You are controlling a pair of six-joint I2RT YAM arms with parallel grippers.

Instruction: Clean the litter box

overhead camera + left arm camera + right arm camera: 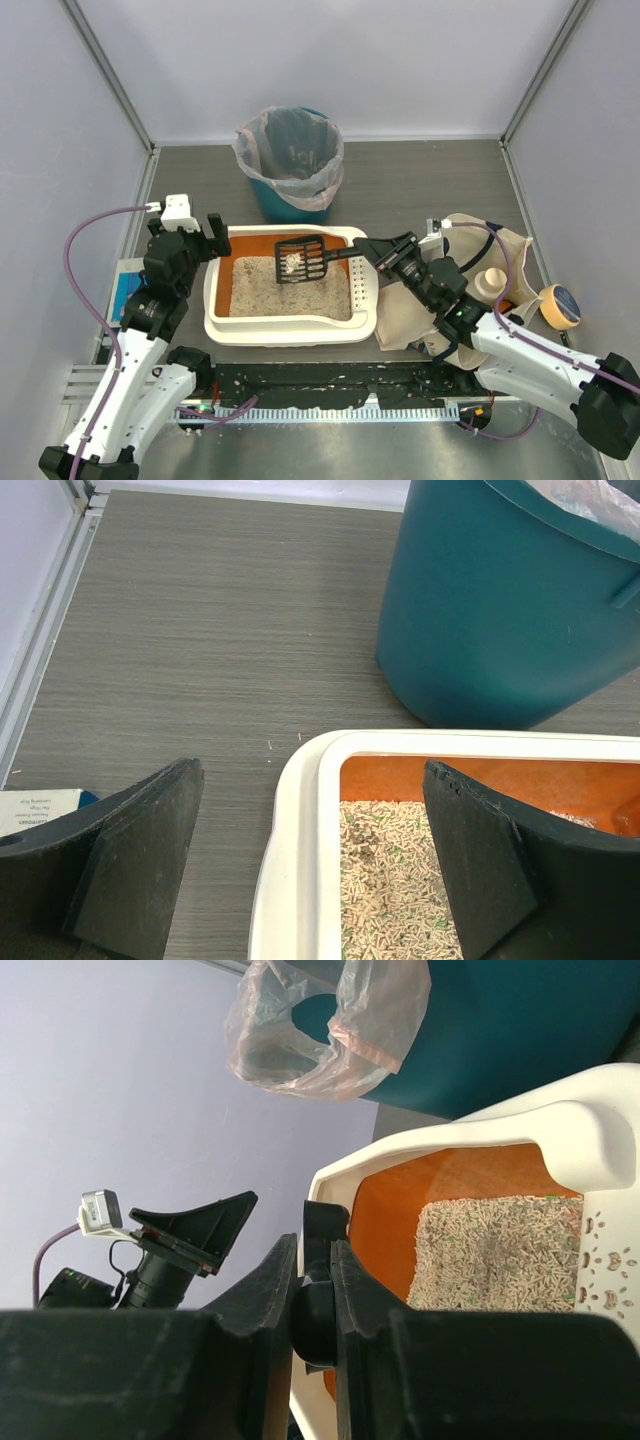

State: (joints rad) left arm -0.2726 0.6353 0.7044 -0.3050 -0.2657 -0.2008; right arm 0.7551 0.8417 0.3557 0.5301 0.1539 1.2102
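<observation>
We see orange walls inside the cream-white litter box, a teal bin, and a black, seemingly slotted scoop.

Your litter box sits flat on the table, long sides running left to right, just in front of the teal bin. It's a large rectangular tray, cream-white outside, with a broad rounded edge and orange inner walls. At its right end you can see the perforated rim, a wider band pierced with small cut-out holes. Inside, grey-beige pellet litter covers the floor, with a few greenish and darker pellets mixed in. The orange walls show bare above it, most of all along the far side.
</observation>
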